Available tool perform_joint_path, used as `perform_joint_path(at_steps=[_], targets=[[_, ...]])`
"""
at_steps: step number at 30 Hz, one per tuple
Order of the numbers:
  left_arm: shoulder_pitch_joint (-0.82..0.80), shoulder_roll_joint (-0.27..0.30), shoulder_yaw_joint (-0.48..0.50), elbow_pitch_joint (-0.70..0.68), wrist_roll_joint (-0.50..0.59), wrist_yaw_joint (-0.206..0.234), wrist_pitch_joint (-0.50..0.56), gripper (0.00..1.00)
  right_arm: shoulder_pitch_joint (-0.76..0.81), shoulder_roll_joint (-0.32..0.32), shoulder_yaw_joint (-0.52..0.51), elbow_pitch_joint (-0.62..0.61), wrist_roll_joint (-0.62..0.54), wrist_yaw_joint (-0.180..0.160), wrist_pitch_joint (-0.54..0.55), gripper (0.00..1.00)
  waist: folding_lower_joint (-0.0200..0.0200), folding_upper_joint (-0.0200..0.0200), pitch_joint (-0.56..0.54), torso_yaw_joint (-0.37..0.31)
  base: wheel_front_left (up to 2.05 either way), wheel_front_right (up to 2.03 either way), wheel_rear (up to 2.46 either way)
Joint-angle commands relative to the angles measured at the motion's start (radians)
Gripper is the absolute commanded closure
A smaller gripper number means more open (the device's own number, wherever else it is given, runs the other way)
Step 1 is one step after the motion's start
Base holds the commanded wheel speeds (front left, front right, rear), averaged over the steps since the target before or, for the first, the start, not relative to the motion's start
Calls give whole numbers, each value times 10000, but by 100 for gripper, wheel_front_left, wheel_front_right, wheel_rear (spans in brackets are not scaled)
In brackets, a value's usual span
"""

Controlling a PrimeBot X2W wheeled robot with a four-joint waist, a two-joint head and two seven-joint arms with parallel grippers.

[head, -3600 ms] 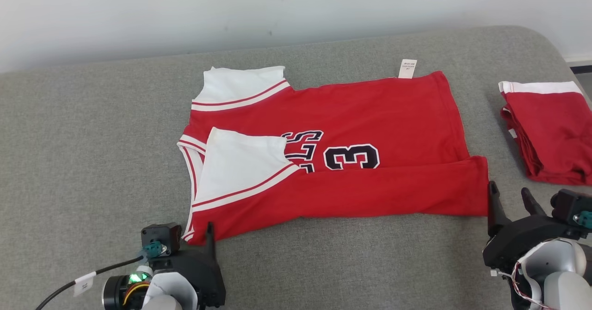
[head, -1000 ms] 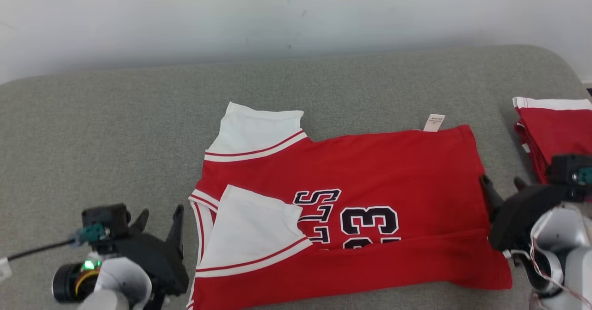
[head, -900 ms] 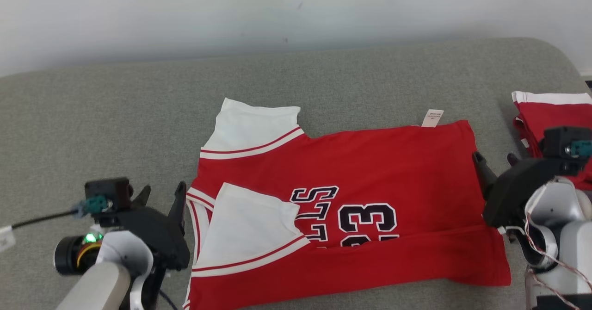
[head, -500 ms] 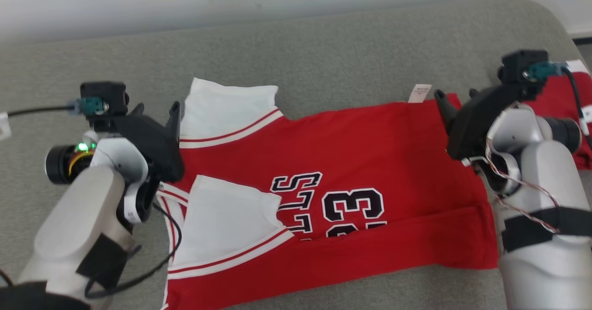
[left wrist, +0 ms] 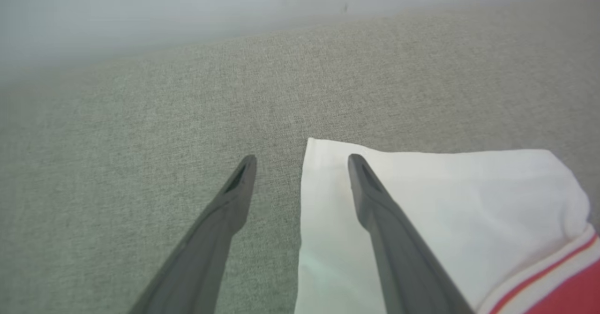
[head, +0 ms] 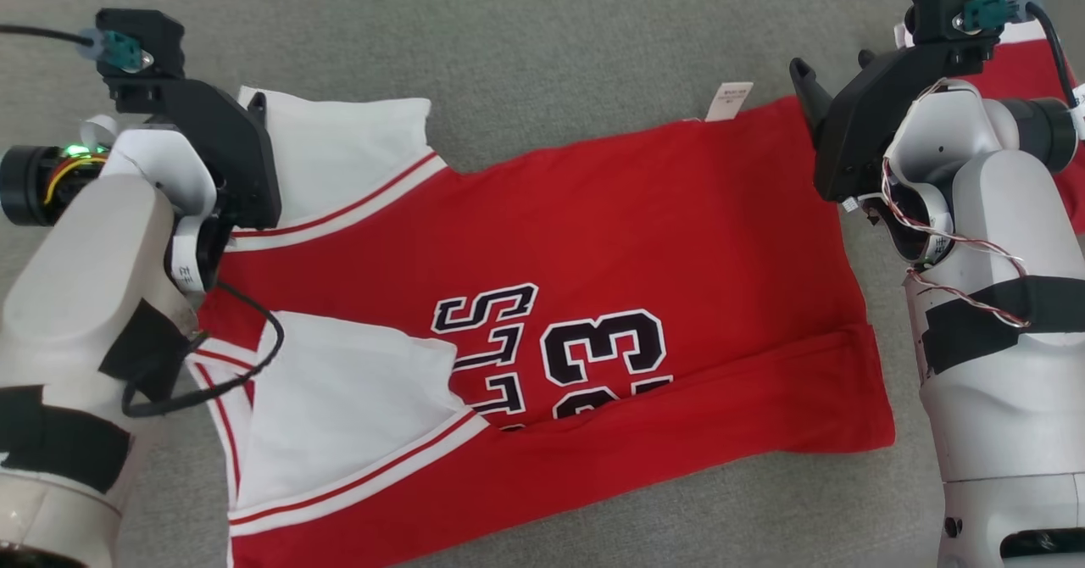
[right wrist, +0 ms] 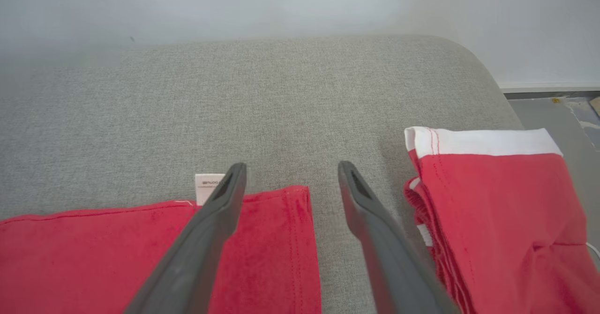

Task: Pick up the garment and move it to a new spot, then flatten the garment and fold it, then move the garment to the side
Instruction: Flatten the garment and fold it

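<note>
Feeds showed the red garment lying spread on the grey upholstered surface before me, collar end toward my left and hem toward my right. Its near long side was folded over onto the body, partly covering the dark number. My left gripper stood wide at the far white sleeve. One finger was over bare grey fabric and the other over the sleeve, just inside its edge. I could not tell whether either tip touched. My right gripper was equally wide and held nothing, poised at the garment's far hem corner. Its left finger was over the red cloth beside the small white label, its right finger over the grey strip beyond the hem. Across that strip, apart from the garment, sat a folded red pile with a white band along its far edge.
</note>
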Motion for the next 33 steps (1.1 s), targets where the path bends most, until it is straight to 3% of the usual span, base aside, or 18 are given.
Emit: perform_joint_path(at_steps=[1,12,15,16,17,18,21,26,33], targets=[[-226,9,-37,120,69,1,78,0,-110,-28,28,60,55,-25,-109,0,-3,-2,321,-276,0,0,0],[-745,236,-277,1063,136,-48,946,0,-346,10,117,529,117,-25,-450,0,-3,-2,641,-454,0,0,0],[-824,269,-316,1227,9,-163,1506,55,-550,-7,289,639,66,-25,-270,0,-3,-2,699,-545,0,0,0],[-824,269,-316,1227,9,-163,1506,55,-550,-7,289,639,66,-25,-270,0,-3,-2,699,-545,0,0,0],[-855,290,-384,1281,12,-214,1791,84,-620,-48,346,678,36,-25,-160,0,-3,-2,721,-568,0,0,0],[-871,294,-388,1309,-97,-276,2100,100,-710,-110,411,696,-8,-25,-30,0,-3,-2,745,-585,0,0,0],[-1014,394,-468,1271,-209,-558,2767,100,-927,-296,579,654,-105,-25,370,0,-3,-2,831,-601,0,0,0],[-1014,382,-529,893,-261,-500,3068,100,-966,-429,793,582,93,-25,1192,0,-3,-2,833,-524,0,0,0],[-859,542,-530,329,-257,-246,3079,100,-1260,-1056,1869,459,161,-25,2512,0,-3,-2,907,-310,0,0,0]])
